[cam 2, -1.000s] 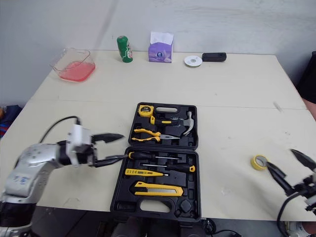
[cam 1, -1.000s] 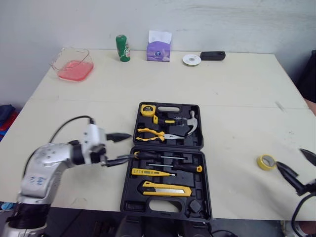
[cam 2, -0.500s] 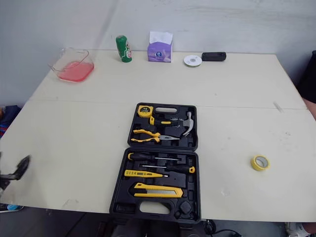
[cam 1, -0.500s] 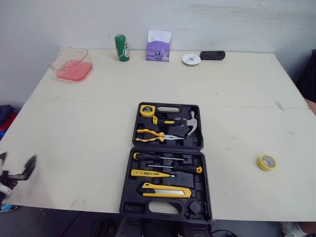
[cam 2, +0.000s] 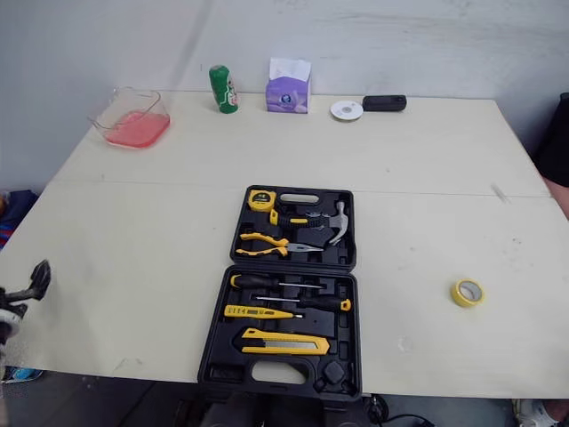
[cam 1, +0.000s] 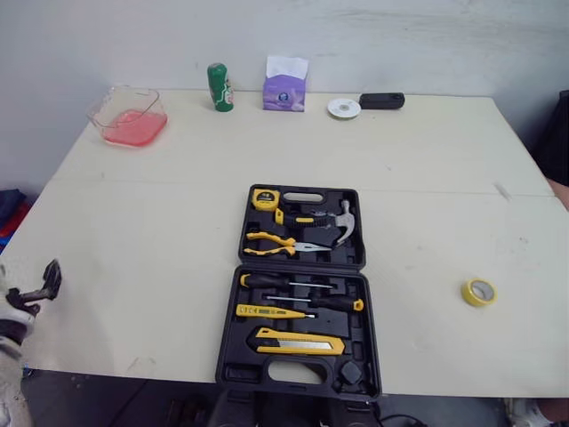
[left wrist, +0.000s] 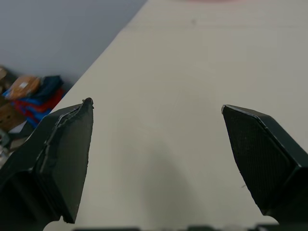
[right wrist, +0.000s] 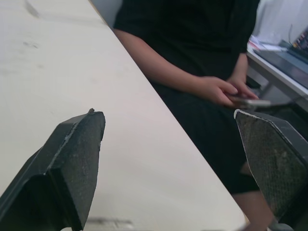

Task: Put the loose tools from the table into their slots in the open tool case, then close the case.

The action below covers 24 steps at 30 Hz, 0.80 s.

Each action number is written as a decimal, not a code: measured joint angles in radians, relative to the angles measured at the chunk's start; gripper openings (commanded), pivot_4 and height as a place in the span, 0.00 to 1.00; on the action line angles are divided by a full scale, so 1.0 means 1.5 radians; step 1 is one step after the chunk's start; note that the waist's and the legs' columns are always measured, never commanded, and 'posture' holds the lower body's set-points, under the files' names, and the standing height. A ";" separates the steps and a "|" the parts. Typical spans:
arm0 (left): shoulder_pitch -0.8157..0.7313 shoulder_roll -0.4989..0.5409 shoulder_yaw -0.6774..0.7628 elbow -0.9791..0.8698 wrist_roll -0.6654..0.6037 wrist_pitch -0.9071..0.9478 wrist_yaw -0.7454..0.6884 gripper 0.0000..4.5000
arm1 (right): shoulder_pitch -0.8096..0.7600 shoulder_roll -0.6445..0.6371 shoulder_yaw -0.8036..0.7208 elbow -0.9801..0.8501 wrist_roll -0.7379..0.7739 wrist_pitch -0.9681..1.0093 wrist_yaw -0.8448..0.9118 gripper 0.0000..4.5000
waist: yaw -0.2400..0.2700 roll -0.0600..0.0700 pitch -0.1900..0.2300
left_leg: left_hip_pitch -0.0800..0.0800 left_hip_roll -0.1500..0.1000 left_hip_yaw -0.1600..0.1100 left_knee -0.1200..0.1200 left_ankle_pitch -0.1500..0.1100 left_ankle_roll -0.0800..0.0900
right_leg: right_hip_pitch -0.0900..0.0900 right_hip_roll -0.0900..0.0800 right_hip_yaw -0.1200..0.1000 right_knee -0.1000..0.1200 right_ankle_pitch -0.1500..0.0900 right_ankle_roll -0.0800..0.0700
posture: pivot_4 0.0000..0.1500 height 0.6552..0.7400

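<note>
Left claw (left wrist: 156, 109) hanging wide open over the near-left edge of the desk (cam 1: 160, 205), gripping nothing, well apart from the tool case (cam 1: 360, 334). Right claw (right wrist: 168, 126) also gaping wide and empty, pointing along the desk's right edge toward a seated person (right wrist: 192, 48) who is holding a phone (right wrist: 248, 102).

Case lying open at near centre, one half beyond the other. Tape measure (cam 1: 265, 197), hammer (cam 1: 342, 222), pliers (cam 1: 271, 240), screwdrivers (cam 1: 284, 283) and knife (cam 1: 300, 342) sitting in their slots.

One loose item showing: a yellow tape roll (cam 1: 478, 292), lying flat on the desk to the right of the case, well apart from it and nearing the right edge.

Being a ring, the roll is offering no long axis, so any stretch of rim is looking fit for a pinch. It is lying on the right arm's side, with the whole case between it and the left claw, so the right arm is looking the likelier one to reach. Lid closing is not yet begun.
</note>
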 measured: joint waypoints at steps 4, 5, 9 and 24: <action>-0.006 0.023 -0.068 -0.042 -0.018 0.000 -0.082 1.00 | 0.042 -0.001 0.036 -0.142 0.022 0.096 0.025 1.00 | 0.001 0.001 0.000 | 0.000 0.000 0.000 0.000 0.000 0.000 | 0.000 0.000 0.000 0.000 0.000 0.000 | 1.00 1.00; -0.010 0.032 -0.085 -0.050 -0.022 0.000 -0.104 1.00 | 0.061 -0.007 0.048 -0.177 0.023 0.122 0.031 1.00 | 0.001 0.001 0.000 | 0.000 0.000 0.000 0.000 0.000 0.000 | 0.000 0.000 0.000 0.000 0.000 0.000 | 1.00 1.00; -0.040 0.056 -0.120 -0.076 -0.056 -0.001 -0.179 1.00 | 0.140 -0.040 0.065 -0.296 0.018 0.211 0.059 1.00 | 0.004 0.002 0.000 | -0.001 0.000 0.000 -0.001 0.000 0.000 | -0.001 0.000 0.000 0.000 0.000 -0.001 | 1.00 1.00; -0.226 0.106 -0.355 -0.203 -0.260 0.189 -0.424 1.00 | 0.168 -0.337 0.072 -0.513 0.067 0.592 0.293 1.00 | 0.005 0.001 0.002 | -0.003 0.001 0.000 0.000 0.002 0.003 | -0.001 0.003 -0.001 -0.001 -0.001 0.000 | 1.00 1.00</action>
